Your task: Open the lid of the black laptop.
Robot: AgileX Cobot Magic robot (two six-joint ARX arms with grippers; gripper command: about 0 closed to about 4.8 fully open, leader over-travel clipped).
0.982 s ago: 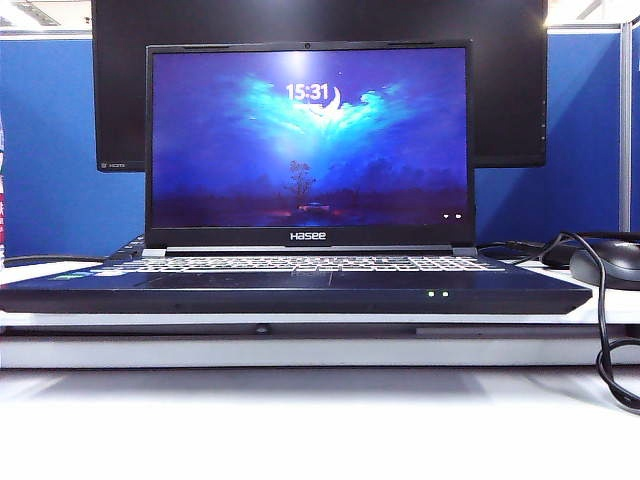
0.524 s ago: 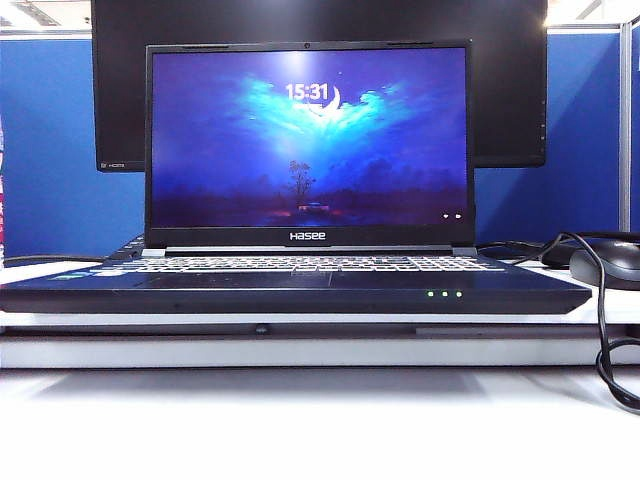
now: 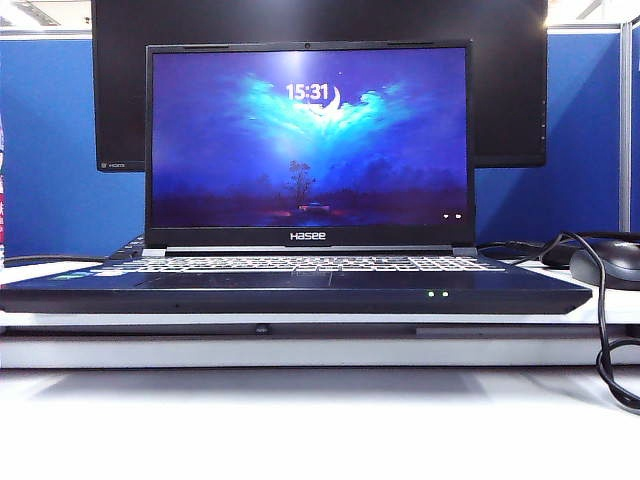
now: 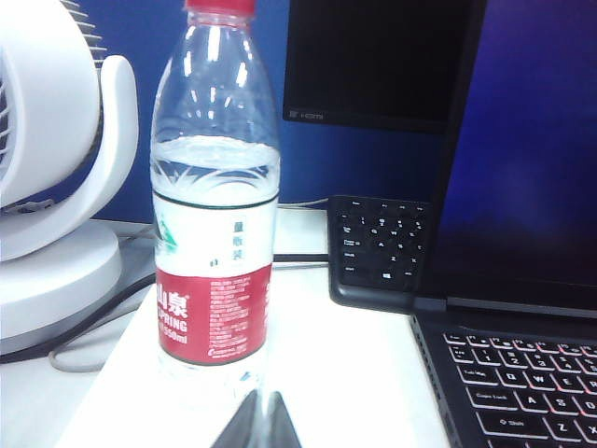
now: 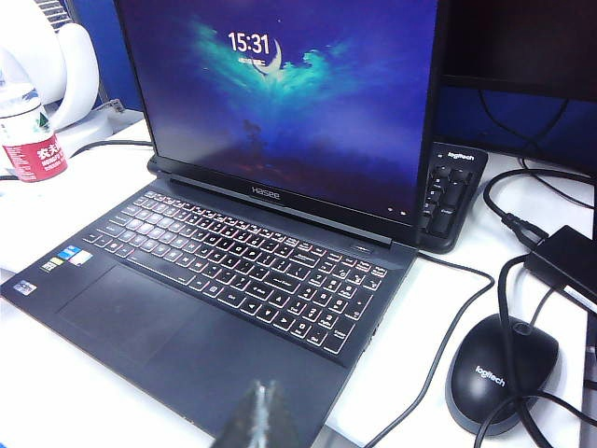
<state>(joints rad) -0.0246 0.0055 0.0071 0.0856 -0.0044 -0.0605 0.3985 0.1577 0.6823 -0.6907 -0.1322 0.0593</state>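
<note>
The black laptop point(image 3: 300, 285) lies on the white table with its lid point(image 3: 308, 140) standing upright. The screen is lit with a blue picture and the clock 15:31, and "Hasee" shows on the lower bezel. Neither gripper shows in the exterior view. My right gripper point(image 5: 264, 387) hovers shut and holding nothing over the laptop's point(image 5: 215, 308) front corner beside the touchpad, facing the lid point(image 5: 298, 93). My left gripper point(image 4: 263, 399) is shut and holding nothing, low over the table left of the laptop point(image 4: 522, 383), in front of a water bottle, with the lid's edge point(image 4: 462, 140) to its side.
A water bottle point(image 4: 215, 205) with a red label and a white fan point(image 4: 56, 187) stand left of the laptop. A separate black keyboard point(image 4: 378, 247) and a black monitor point(image 3: 520, 80) are behind it. On the right are a black mouse point(image 5: 499, 369), a power adapter point(image 5: 564, 261) and cables.
A third green LED on the laptop's front edge was lit half a second ago and is off now. My left gripper has moved slightly down and sideways; nothing else has moved.
</note>
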